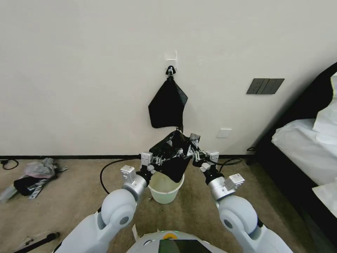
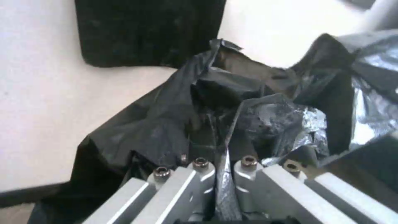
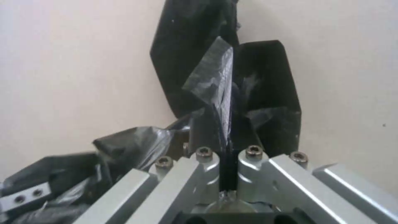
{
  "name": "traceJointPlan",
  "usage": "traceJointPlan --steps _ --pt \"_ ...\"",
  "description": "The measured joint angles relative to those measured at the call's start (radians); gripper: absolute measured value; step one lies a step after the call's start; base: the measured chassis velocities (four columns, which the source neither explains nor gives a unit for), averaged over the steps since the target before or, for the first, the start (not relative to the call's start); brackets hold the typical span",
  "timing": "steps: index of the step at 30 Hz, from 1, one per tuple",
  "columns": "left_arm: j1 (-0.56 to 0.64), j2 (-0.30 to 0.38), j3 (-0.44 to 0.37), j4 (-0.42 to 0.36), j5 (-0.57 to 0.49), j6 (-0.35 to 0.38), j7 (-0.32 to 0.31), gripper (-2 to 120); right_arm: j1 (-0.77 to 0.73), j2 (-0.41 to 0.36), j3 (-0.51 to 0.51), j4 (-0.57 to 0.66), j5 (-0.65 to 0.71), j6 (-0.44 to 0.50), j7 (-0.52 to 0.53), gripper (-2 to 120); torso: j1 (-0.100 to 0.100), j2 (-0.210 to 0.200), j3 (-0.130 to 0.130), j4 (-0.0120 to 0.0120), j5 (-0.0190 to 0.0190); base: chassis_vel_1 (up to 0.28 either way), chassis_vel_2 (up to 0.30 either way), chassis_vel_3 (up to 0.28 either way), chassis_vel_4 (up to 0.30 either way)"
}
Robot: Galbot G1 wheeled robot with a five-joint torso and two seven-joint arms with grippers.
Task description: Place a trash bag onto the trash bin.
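Two grippers: you have both clamped on one bag, held between them above the bin.
Left gripper [image 1: 157, 161]: at 9 o'clock of the bag; in the left wrist view its metal fingers [image 2: 202, 174] are pinched onto a strip of film.
Right gripper [image 1: 195, 154]: at 3 o'clock of the bag; in the right wrist view its fingers [image 3: 253, 161] are closed on a thin fold of film.
Trash bag: your thin, glossy black plastic film bag [image 1: 172, 153] is bunched and wrinkled, and its lower tip hangs into the bin's mouth.
Trash bin: the small round cream-white plastic bucket [image 1: 165, 195] stands upright on the carpet, at 6 o'clock of the bag.
Wall: a flat matte black bag bundle [image 1: 167, 104] hangs from a clip at 12 o'clock, above your bag.
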Motion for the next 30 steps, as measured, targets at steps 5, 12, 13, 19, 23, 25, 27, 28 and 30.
traceJointPlan --steps 5,12,13,19,23,25,27,28,30 --pt "0.022 -0.013 -0.002 -0.027 -0.076 0.008 -0.073 0 -0.003 0.005 -0.001 0.023 0.020 -0.019 0.014 0 0.000 0.000 0.000 0.0002 -0.0001 0.000 0.000 0.000 0.000" --pt "0.059 -0.031 -0.029 0.032 -0.132 -0.004 -0.122 0 -0.005 0.039 -0.042 -0.047 0.042 -0.057 0.041 0 0.000 0.000 0.000 0.0002 -0.0002 0.000 0.000 0.000 0.000" --pt "0.059 -0.031 -0.029 0.032 -0.132 -0.004 -0.122 0 -0.005 0.039 -0.042 -0.047 0.042 -0.057 0.041 0 0.000 0.000 0.000 0.0002 -0.0002 0.000 0.000 0.000 0.000" --pt "0.070 -0.024 -0.040 0.120 -0.098 -0.024 -0.115 0 -0.013 0.105 -0.077 -0.154 0.039 -0.063 0.075 0 0.000 0.000 0.000 0.0003 -0.0002 0.000 0.000 0.000 0.000" --pt "0.068 -0.024 -0.017 0.168 -0.049 -0.031 -0.112 0 -0.037 0.129 -0.085 -0.204 0.018 -0.059 0.087 0 0.000 0.000 0.000 0.0001 -0.0001 0.000 0.000 0.000 0.000" --pt "0.072 -0.030 -0.011 0.194 -0.012 -0.037 -0.116 0 -0.057 0.137 -0.089 -0.216 0.008 -0.059 0.097 0 0.000 0.000 0.000 0.0001 -0.0002 0.000 0.000 0.000 0.000" --pt "0.089 -0.033 -0.009 0.209 0.022 -0.045 -0.124 0 -0.080 0.146 -0.095 -0.222 -0.011 -0.064 0.110 0 0.000 0.000 0.000 0.0001 -0.0002 0.000 0.000 0.000 0.000" --pt "0.089 -0.033 -0.009 0.209 0.022 -0.045 -0.124 0 -0.080 0.146 -0.095 -0.222 -0.011 -0.064 0.110 0 0.000 0.000 0.000 0.0001 -0.0002 0.000 0.000 0.000 0.000" --pt "0.118 -0.033 -0.010 0.207 0.049 -0.052 -0.128 0 -0.101 0.153 -0.105 -0.222 -0.025 -0.082 0.125 0 0.000 0.000 0.000 0.0001 -0.0002 0.000 0.000 0.000 0.000"
